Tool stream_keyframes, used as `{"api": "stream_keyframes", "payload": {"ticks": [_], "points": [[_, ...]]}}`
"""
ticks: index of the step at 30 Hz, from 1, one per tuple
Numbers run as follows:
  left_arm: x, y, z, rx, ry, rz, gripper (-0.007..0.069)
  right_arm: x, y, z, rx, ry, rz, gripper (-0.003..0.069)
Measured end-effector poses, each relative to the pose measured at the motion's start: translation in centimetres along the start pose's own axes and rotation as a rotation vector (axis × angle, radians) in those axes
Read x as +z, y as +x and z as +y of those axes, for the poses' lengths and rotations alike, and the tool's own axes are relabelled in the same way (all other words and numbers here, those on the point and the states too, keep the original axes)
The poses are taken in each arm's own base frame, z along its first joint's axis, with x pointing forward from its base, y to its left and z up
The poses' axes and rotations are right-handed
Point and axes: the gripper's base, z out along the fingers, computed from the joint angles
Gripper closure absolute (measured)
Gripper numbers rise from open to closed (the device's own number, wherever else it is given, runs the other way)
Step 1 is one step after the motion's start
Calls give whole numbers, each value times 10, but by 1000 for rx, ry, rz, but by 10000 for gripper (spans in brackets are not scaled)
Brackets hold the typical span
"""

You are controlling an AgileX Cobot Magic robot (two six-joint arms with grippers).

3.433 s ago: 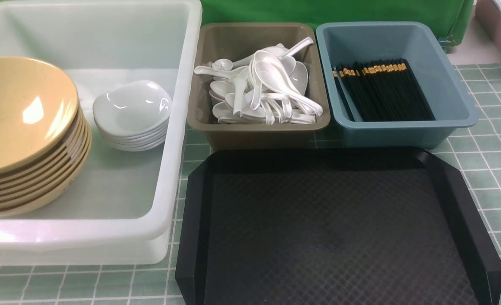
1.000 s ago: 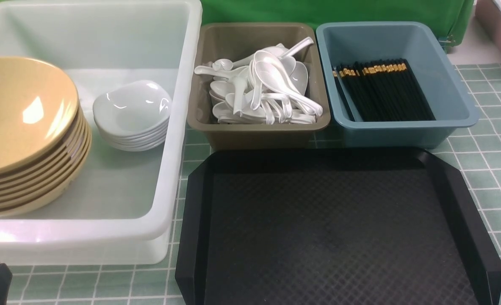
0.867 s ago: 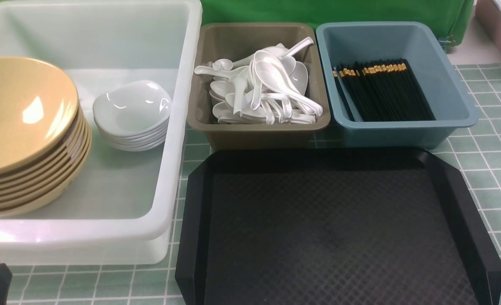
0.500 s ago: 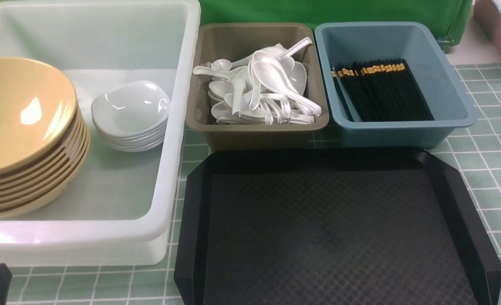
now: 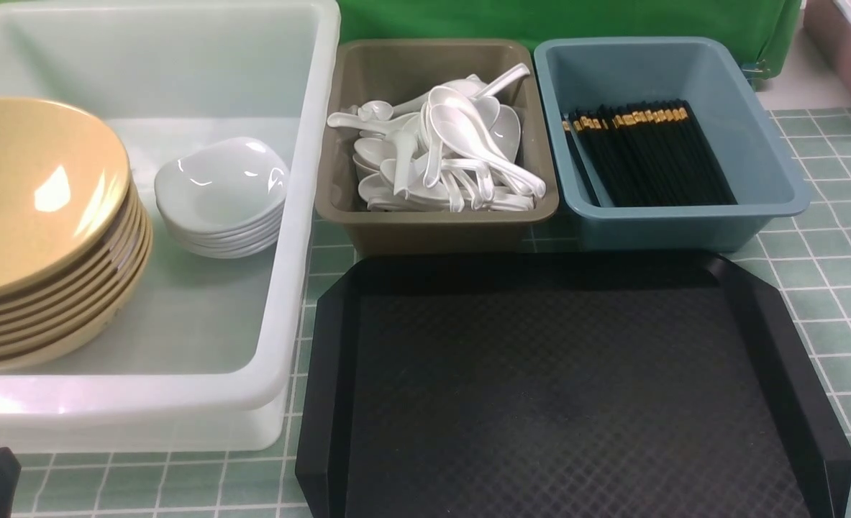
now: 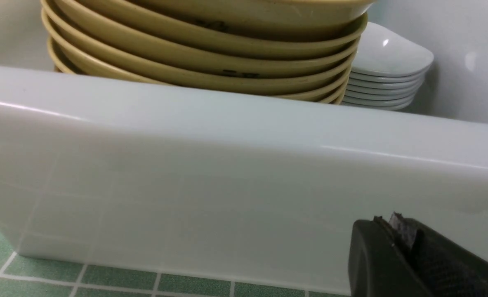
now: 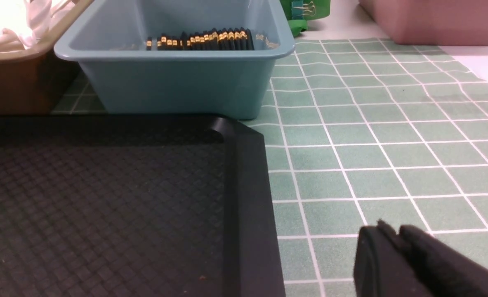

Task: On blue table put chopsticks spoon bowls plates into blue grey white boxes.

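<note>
Tiled tabletop (image 5: 828, 273): wares all binned, tray (image 5: 562, 388) bare. Left jaws clenched; right jaws seemingly clenched, unconfirmed. Risk: needless reaching nudges tub (image 5: 296, 216).

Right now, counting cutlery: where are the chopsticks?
The chopsticks lie in the blue bin, front view's far right, beside the grey-brown bin of spoons.

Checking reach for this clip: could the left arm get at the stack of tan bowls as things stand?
Probably yes, from above. The left gripper sits low outside the white tub, whose near wall stands between it and the bowls; nothing covers them.
</note>
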Motion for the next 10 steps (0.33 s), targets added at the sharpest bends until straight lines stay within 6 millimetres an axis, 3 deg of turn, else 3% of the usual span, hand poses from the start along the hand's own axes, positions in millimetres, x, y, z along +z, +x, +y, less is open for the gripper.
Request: {"api": "stream_keyframes", "payload": {"ticks": [10], "points": [[0,0,0,0,0,0,622,0,0,0,0,0,0,545]]}}
